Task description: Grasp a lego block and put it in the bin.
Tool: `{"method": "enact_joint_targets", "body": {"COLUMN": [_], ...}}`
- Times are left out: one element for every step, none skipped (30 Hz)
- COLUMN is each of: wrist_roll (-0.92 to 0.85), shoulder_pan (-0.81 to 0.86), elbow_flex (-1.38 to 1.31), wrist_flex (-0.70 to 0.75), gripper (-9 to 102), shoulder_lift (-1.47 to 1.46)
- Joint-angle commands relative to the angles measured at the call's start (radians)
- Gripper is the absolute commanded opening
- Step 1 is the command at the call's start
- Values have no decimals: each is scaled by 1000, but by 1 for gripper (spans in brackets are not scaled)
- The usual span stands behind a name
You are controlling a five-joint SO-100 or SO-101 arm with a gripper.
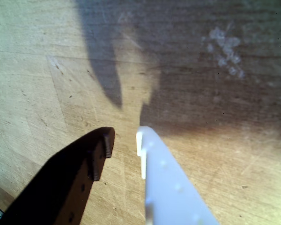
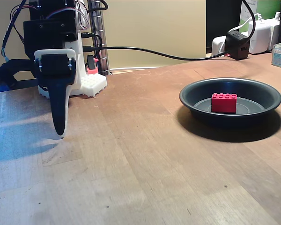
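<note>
While the block (image 2: 224, 102) lies inside the bin (image 2: 196, 90) at three o'clock in the fixed view, the gripper (image 1: 125, 140), fingers slightly apart and holding nothing, hangs at nine o'clock above the table (image 2: 140, 178).

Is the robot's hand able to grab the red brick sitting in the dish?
Probably yes: the lego block lies uncovered in the open bin, with bare table between it and the hand.

In the fixed view, the lego block (image 2: 224, 102) lies inside the bin (image 2: 192, 96). The gripper (image 2: 59, 133) hangs above the table (image 2: 140, 178), well left of the bin. Cables run behind the bin.
</note>
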Motion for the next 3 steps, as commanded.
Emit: {"method": "enact_joint_targets", "body": {"wrist_roll": [8, 8, 8], "shoulder_pan": [-8, -8, -8], "elbow_flex": [51, 51, 51], "wrist_flex": [12, 12, 12], "gripper": [0, 0, 0], "shoulder_lift": [-6, -6, -6]}}
